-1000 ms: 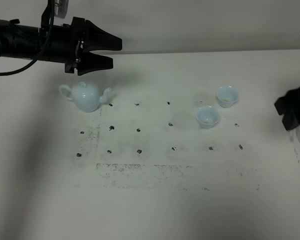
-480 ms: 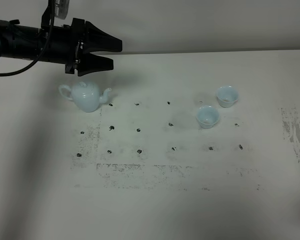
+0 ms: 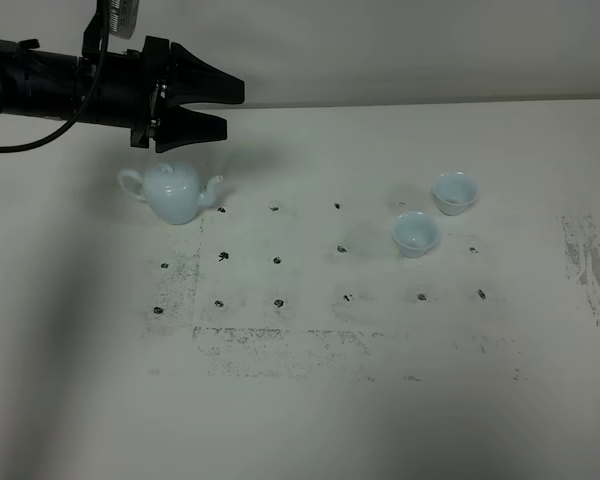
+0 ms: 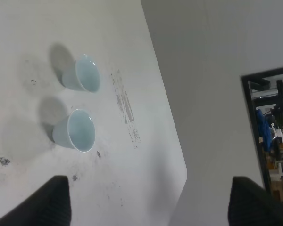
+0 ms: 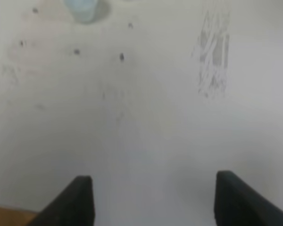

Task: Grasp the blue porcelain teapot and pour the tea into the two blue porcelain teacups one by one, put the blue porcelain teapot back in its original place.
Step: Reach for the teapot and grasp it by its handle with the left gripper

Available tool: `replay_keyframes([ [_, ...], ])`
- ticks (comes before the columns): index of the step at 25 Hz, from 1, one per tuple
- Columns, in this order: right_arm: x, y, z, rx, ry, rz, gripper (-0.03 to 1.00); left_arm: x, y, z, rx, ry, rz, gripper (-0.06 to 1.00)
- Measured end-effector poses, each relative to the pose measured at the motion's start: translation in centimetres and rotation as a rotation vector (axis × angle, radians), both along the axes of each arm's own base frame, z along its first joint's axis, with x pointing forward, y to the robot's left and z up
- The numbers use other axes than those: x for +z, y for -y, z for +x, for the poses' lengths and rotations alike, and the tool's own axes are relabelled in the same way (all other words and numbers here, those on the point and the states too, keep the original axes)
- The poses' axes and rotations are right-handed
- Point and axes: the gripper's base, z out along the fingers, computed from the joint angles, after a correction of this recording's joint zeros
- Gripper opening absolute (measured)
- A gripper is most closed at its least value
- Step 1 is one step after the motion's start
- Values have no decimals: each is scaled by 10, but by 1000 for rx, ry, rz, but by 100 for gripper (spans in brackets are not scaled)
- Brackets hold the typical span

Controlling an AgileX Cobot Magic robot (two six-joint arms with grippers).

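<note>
The blue porcelain teapot (image 3: 172, 192) stands upright at the upper left of the exterior frame. Its loop handle is toward the left edge and its spout points right, toward the cups. The left gripper (image 3: 232, 106) hangs just above and behind it with its jaws spread and holding nothing. The right gripper (image 5: 153, 197) is out of the exterior frame, and its wrist view shows its jaws spread wide over bare table (image 3: 380, 400). The main risk, as I judge it, is the grasp: the handle is small and glossy and lies on the side away from where the jaws point, so a loose pinch could let the pot swing or slip. A steep tilt could also drop the knobbed lid. The upper teacup (image 3: 455, 192) and the lower teacup (image 3: 416, 233) sit close together but apart at centre right. A low spout or a wide swing over one could knock the other, and a fast pour could spill. The far table edge runs along the top of the frame, right behind the gripper, so there is little room that way. The middle, lower half and right side, with only dark dots (image 3: 277, 260) and scuff marks (image 3: 590, 265), give open room for carrying the pot across.
</note>
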Motion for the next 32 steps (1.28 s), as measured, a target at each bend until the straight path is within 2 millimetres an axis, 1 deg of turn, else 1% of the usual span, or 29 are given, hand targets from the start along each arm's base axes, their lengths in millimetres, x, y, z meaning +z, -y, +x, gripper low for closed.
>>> replay_keyframes([
  [7,1,1,-12,-7,76,8,52,0,0,0,-3,-1,-1,7],
  [12,0,2,-23,-102,150,11,52,-1,0,-1,-10,0,14,7],
  [17,0,2,-24,-121,156,12,52,-3,-1,-1,-16,1,40,7],
  [21,0,2,-24,-123,155,16,52,-1,-2,1,-4,12,45,7],
  [24,0,2,-24,-123,155,16,52,6,-2,4,-2,38,47,7],
  [27,0,2,-24,-123,156,17,52,20,-4,10,4,79,60,7],
  [29,0,2,-24,-123,156,17,52,34,-9,16,16,105,90,7],
  [32,0,2,-24,-123,156,17,52,52,-25,23,51,126,179,7],
])
